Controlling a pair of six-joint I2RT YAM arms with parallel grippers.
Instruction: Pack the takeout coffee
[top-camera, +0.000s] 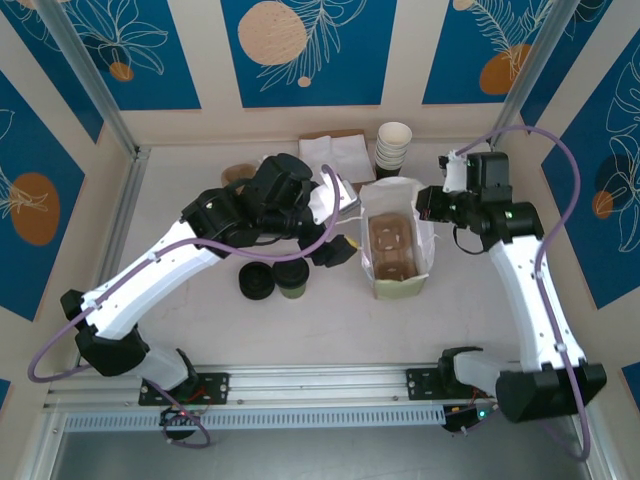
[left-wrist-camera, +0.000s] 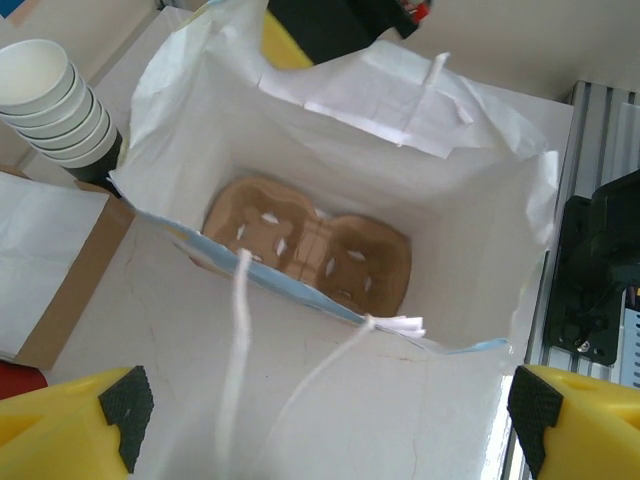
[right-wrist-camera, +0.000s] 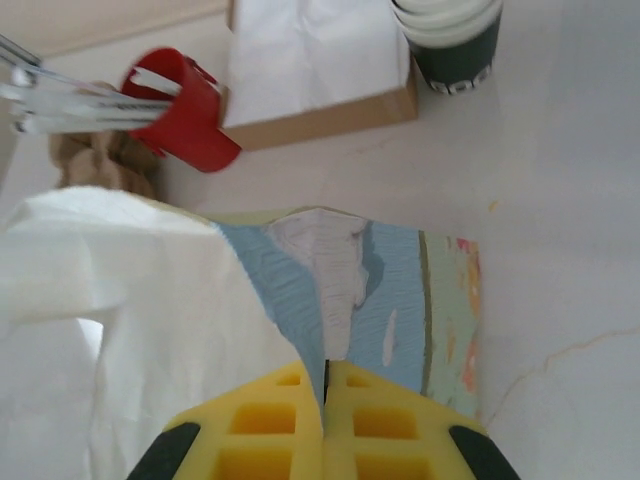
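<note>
Takeout coffee (top-camera: 293, 281) not yet packed: we note it upright on bench (top-camera: 330, 330), left of bag (top-camera: 398, 286). Bag open, carrier (left-wrist-camera: 310, 250) inside. Right gripper (right-wrist-camera: 325, 385) pinches bag rim; left gripper (left-wrist-camera: 330, 410) wide, empty, facing bag mouth. We judge grasping and loading remain.

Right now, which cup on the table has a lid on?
The olive-tan cup beside the bare black lids, left of the bag, wears a black lid; the white cups stacked behind the bag are lidless.

White paper bag (left-wrist-camera: 330, 150) is blue-streaked outside, tan cardboard carrier (left-wrist-camera: 308, 250) inside, olive-tan paper cup (top-camera: 291, 280), black lid, at its 9 o'clock.
</note>
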